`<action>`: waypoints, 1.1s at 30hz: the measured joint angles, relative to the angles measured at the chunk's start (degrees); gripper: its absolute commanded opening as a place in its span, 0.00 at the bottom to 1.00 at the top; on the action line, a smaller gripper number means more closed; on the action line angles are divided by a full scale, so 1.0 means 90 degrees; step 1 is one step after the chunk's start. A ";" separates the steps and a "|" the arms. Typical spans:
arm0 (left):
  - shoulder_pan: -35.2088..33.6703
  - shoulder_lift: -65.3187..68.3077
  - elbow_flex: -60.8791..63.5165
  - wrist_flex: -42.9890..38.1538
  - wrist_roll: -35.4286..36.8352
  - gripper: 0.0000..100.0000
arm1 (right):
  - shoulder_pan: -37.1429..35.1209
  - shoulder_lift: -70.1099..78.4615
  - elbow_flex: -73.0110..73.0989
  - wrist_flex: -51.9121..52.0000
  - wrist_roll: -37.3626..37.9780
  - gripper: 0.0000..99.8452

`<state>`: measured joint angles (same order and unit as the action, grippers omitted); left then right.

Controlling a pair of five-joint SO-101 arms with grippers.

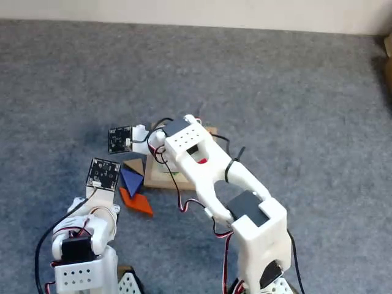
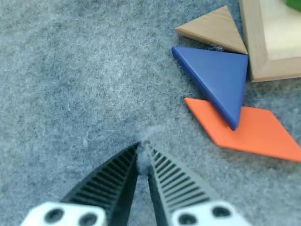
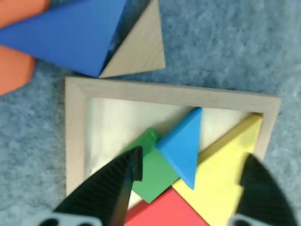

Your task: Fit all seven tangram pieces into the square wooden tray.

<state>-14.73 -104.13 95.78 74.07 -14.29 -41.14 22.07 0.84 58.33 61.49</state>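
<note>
1. Right claw [image 3: 193, 162] sits closest to its wrist camera. Its two fingers are spread wide with nothing between them, and it hangs over the square wooden tray [image 3: 164, 92].
2. Inside the tray, a yellow triangle [image 3: 225, 174] reaches into one corner. One of its short sides lies against a light blue triangle [image 3: 181, 143], whose tip touches the tray's inner edge.
3. A green piece [image 3: 155, 172] lies beside the light blue triangle toward the tray's middle. A red piece [image 3: 164, 209] borders both the green piece and the yellow triangle.
4. Pale tray floor shows along the edge and corner nearest the loose pieces.
5. The left claw [image 2: 142, 148] is pinched together on nothing. Its tips meet low over the table's grey felt [image 2: 70, 70], apart from the pieces.
6. Three pieces lie on the felt outside the tray:
   - A wood-coloured triangle [image 2: 214, 30] lies just beside the tray's outer edge.
   - A dark blue triangle [image 2: 216, 77] rests against that same edge near the tray's corner.
   - An orange parallelogram [image 2: 249, 134] lies past that corner, with the dark blue triangle's point lying over its edge.
7. From the high view, the tray lies near the middle of the felt, well away from the far edge. The right arm [image 1: 208, 168] stretches over it. The left arm [image 1: 82, 245] stands at the near edge, with the loose pieces just beyond it.
</note>
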 measured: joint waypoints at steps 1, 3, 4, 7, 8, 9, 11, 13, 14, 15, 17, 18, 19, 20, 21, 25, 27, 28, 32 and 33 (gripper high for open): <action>0.0000 0.0000 0.0000 0.0000 0.0000 0.01 | 0.0000 0.0000 0.0000 0.0000 0.0000 0.33; 0.0000 0.0000 0.0000 0.0000 0.0000 0.01 | 0.0000 -0.0049 0.0000 0.0000 0.0000 0.31; 0.0000 0.0000 0.0000 -0.0010 0.0000 0.01 | 0.0000 -0.0107 0.0000 0.0000 0.0000 0.28; 0.0000 0.0000 0.0000 -0.0020 0.0000 0.01 | 0.0049 -0.0606 0.0010 0.0234 0.0000 0.20; 0.0000 0.0000 0.0000 -0.0020 0.0000 0.01 | 0.0078 -0.0850 0.0010 0.0361 0.0000 0.18; 0.0000 0.0000 0.0000 -0.0020 0.0000 0.01 | 0.0127 -0.1094 0.0010 0.0498 -0.0039 0.15; 0.0000 0.0000 0.0000 -0.0020 0.0000 0.01 | 0.0244 -0.1592 0.0010 0.0772 -0.0469 0.11; 0.0000 0.0000 0.0000 -0.0020 0.0000 0.01 | 0.0410 -0.2081 0.0010 0.1016 -0.1045 0.07; 0.0000 0.0000 -0.0020 -0.0020 0.0000 0.01 | 0.0527 -0.2315 0.0010 0.1114 -0.1368 0.06; 0.0000 0.0000 -0.0039 -0.0020 0.0000 0.01 | 0.0645 -0.2549 0.0010 0.1221 -0.1680 0.06; -0.0039 0.0000 -0.0117 -0.0020 -0.0039 0.01 | 0.0947 -0.2979 0.0020 0.1455 -0.2315 0.06; -0.0039 0.0000 -0.0166 -0.0020 -0.0166 0.01 | 0.1094 -0.3194 0.0098 0.1534 -0.2628 0.06; -0.0049 0.0000 -0.0225 -0.0020 -0.0391 0.01 | 0.1250 -0.3409 0.0225 0.1582 -0.2930 0.06; -0.0059 0.0000 -0.0283 -0.0020 -0.0625 0.01 | 0.1387 -0.3614 0.0400 0.1602 -0.3223 0.06; -0.0059 0.0000 -0.0352 -0.0020 -0.0869 0.01 | 0.1504 -0.3819 0.0586 0.1602 -0.3507 0.06; -0.0059 0.0000 -0.0860 -0.0020 -0.1162 0.01 | 0.1866 -0.4630 0.1680 0.1602 -0.4298 0.06; -0.0059 0.0000 -0.1153 -0.0020 -0.1201 0.01 | 0.2042 -0.5099 0.2247 0.1602 -0.4523 0.06; -0.0059 -0.0010 -0.1270 -0.0020 -0.1211 0.01 | 0.2120 -0.5314 0.2510 0.1602 -0.4659 0.06; -0.0059 0.0049 -0.1817 -0.0020 -0.1387 0.01 | 0.2452 -0.6212 0.3858 0.0801 -0.5255 0.06; -0.0059 0.0215 -0.1973 -0.0020 -0.1416 0.01 | 0.2559 -0.6427 0.4249 0.0488 -0.5382 0.06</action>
<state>-15.25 -102.20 78.02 73.89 -27.03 -18.11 -35.78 39.08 62.73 13.05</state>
